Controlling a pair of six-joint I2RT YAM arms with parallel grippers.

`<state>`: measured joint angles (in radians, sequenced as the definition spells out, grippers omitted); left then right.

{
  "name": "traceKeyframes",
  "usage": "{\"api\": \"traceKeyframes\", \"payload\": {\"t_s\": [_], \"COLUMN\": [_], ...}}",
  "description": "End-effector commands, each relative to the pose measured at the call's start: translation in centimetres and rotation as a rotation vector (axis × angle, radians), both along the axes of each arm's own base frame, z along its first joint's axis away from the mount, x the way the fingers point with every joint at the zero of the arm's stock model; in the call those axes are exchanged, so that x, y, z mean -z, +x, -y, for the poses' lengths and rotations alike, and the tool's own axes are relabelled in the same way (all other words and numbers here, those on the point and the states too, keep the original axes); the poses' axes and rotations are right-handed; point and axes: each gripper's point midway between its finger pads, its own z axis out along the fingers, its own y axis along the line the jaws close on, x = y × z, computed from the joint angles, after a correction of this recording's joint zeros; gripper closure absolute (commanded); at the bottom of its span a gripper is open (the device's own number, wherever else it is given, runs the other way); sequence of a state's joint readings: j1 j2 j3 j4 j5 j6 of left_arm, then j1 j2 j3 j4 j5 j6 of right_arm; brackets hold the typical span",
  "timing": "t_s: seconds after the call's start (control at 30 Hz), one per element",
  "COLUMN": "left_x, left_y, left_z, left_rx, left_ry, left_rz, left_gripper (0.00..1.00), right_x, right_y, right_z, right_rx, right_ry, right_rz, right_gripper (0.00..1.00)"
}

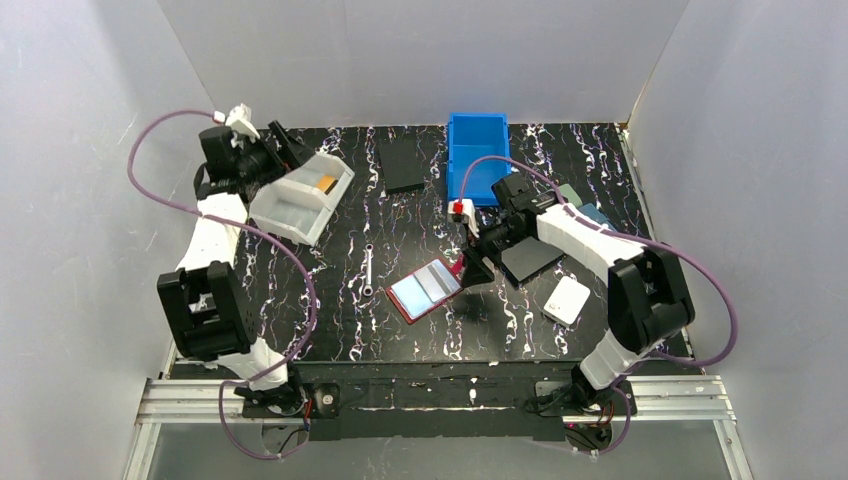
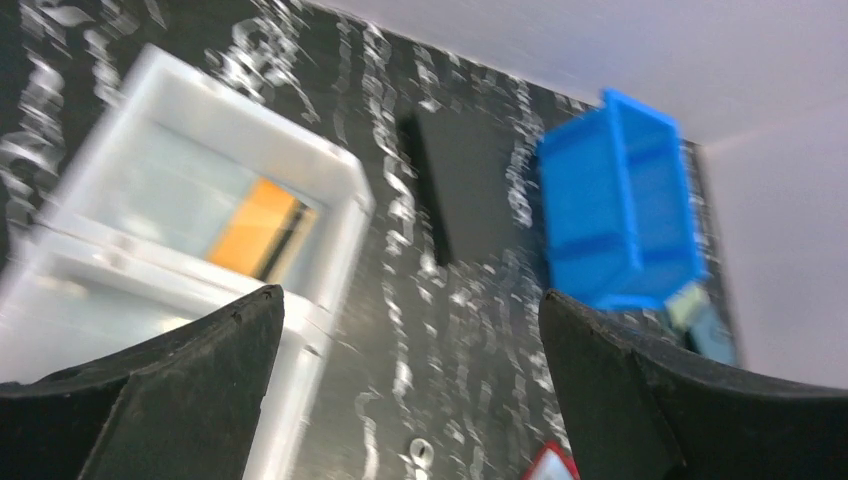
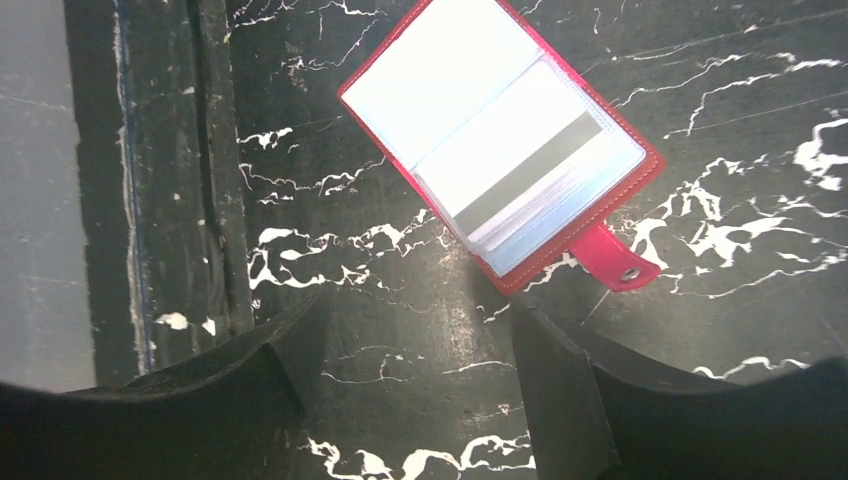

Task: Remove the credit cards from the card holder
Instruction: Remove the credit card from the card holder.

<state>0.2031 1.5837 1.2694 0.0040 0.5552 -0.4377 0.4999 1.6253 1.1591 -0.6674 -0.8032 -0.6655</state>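
The red card holder (image 1: 430, 288) lies open on the black marbled table, its snap tab (image 3: 615, 262) pointing towards my right gripper. A whitish card with a dark stripe (image 3: 525, 170) sits in its pale blue-grey pockets. My right gripper (image 3: 415, 310) is open and empty, low over the table just beside the holder's tab edge (image 1: 470, 268). The orange card (image 2: 255, 228) lies inside the white bin (image 2: 250, 150). My left gripper (image 2: 410, 300) is open and empty, held above the far left beside that bin (image 1: 290, 150).
A blue bin (image 1: 478, 155) and a black flat case (image 1: 402, 163) stand at the back. Another black case (image 1: 530, 258) and a white wallet (image 1: 567, 299) lie at the right, under the right arm. A small wrench (image 1: 368, 268) lies left of the holder.
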Motion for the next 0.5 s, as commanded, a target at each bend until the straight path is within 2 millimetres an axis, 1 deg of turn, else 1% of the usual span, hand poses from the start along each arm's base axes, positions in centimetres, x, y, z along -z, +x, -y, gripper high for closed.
{"api": "traceKeyframes", "payload": {"t_s": [0.0,0.03,0.1,0.17,0.2,0.23,0.3,0.37,0.4,0.43,0.47], "left_x": [-0.5,-0.1,0.6,1.4,1.8,2.9,3.4,3.7,3.9,4.1,4.3], "left_y": [-6.4,-8.1,-11.4,-14.5,-16.1,-17.7,-20.0,-21.7,-22.2,-23.2,-23.8], "left_z": [4.3,4.9,5.8,6.9,7.5,8.2,9.4,10.9,11.3,12.7,13.2], "left_rx": [0.144,0.148,0.152,0.152,0.159,0.167,0.179,0.19,0.176,0.207,0.209], "left_ry": [-0.198,-0.201,-0.198,-0.226,-0.251,-0.279,-0.306,-0.329,-0.341,-0.347,-0.353], "left_rz": [-0.066,-0.073,-0.067,-0.067,-0.075,-0.097,-0.09,-0.067,-0.062,-0.068,-0.067], "left_gripper": [0.07,0.08,0.09,0.1,0.1,0.1,0.1,0.1,0.12,0.13,0.14], "right_x": [-1.9,-1.9,-1.6,-1.7,-1.7,-1.7,-1.5,-1.1,-0.9,-0.9,-0.7], "right_y": [-0.3,-0.8,-2.3,-3.1,-3.3,-3.2,-2.6,-1.9,-1.5,-1.0,-0.6], "right_z": [0.3,0.4,0.6,0.7,0.6,0.5,0.2,-0.1,-0.3,-0.5,-0.8], "right_rx": [-0.09,-0.126,-0.2,-0.241,-0.246,-0.244,-0.2,-0.137,-0.098,-0.061,-0.022], "right_ry": [0.075,0.099,0.16,0.208,0.221,0.228,0.216,0.192,0.178,0.171,0.162], "right_rz": [0.22,0.255,0.29,0.317,0.316,0.314,0.275,0.213,0.176,0.146,0.112], "right_gripper": [0.24,0.22,0.16,0.08,0.07,0.06,0.08,0.11,0.13,0.16,0.18]}}
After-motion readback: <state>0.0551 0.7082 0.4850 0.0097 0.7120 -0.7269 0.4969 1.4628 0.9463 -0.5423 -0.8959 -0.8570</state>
